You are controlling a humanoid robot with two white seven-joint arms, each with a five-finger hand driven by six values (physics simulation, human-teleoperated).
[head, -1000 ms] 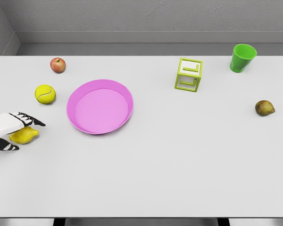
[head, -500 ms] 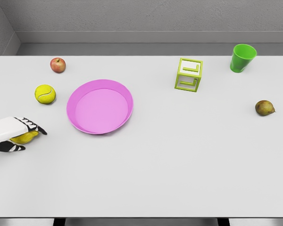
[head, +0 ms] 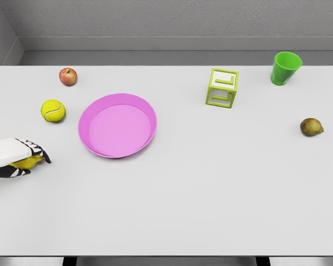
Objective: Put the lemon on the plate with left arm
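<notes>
So the left hand (head: 14, 158) at the far left edge of the frame has closed up quite a bit over the last second. A second ago the fingers were spread above and below the lemon (head: 29, 162) with most of the fruit showing. Now they're curled down around it and only a sliver of yellow peeks out under the white palm. Looks like a proper grasp to me, fingers wrapped on the lemon, though I can't tell how firm it is.

The lemon itself hasn't really gone anywhere. It's in the hand at the left edge, low against the desk (head: 211, 188), and I can't say whether it's lifted off yet.

The plate (head: 86, 119) sits to the upper right of the hand, well apart, and nothing's in it. The ball (head: 53, 111) is just left of the plate, so I'd guess the carry needs to stay clear of that. Right arm isn't visible at all.
</notes>
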